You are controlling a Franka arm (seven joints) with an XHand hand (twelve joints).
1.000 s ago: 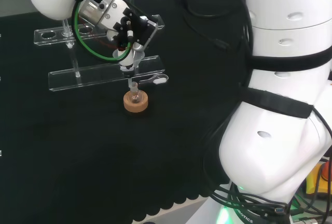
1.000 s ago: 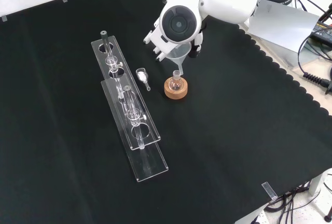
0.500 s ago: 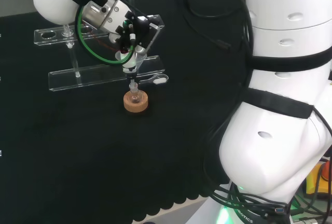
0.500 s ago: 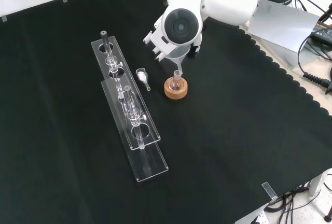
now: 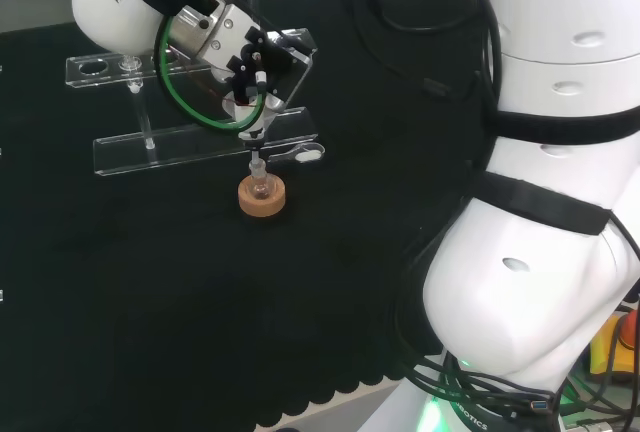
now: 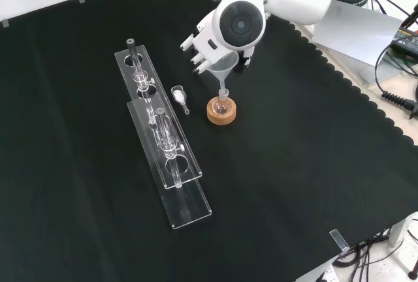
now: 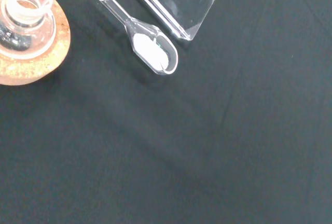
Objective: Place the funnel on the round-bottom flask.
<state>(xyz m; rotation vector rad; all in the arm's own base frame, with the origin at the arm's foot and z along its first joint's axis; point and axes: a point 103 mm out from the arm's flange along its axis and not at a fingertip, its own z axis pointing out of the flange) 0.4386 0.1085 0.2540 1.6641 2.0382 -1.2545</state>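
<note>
A small clear round-bottom flask (image 5: 260, 186) stands upright in a cork ring (image 5: 262, 203) on the black cloth. Directly above it the hand (image 5: 238, 52) has its fingers curled round a clear funnel (image 5: 248, 112). The funnel's stem points down and its tip is at the flask's mouth. In the front view the funnel (image 6: 221, 65) hangs below the arm's white link, the fingers (image 6: 198, 42) to its left, over the flask (image 6: 221, 105) and ring (image 6: 222, 117). The wrist view has the flask's neck (image 7: 23, 12) and the ring (image 7: 37, 66) close up.
A clear scoop with white powder (image 6: 178, 94) lies just left of the flask in the front view, and shows as the scoop (image 7: 151, 50) in the wrist view. One long clear rack (image 6: 163, 145) with glass tubes lies beyond it. The arm's big white links (image 5: 540, 202) stand at the head view's right.
The hand and funnel have shifted a little to the right in the head view, the stem's tip staying at the flask's mouth. The flask and ring have stayed put.
</note>
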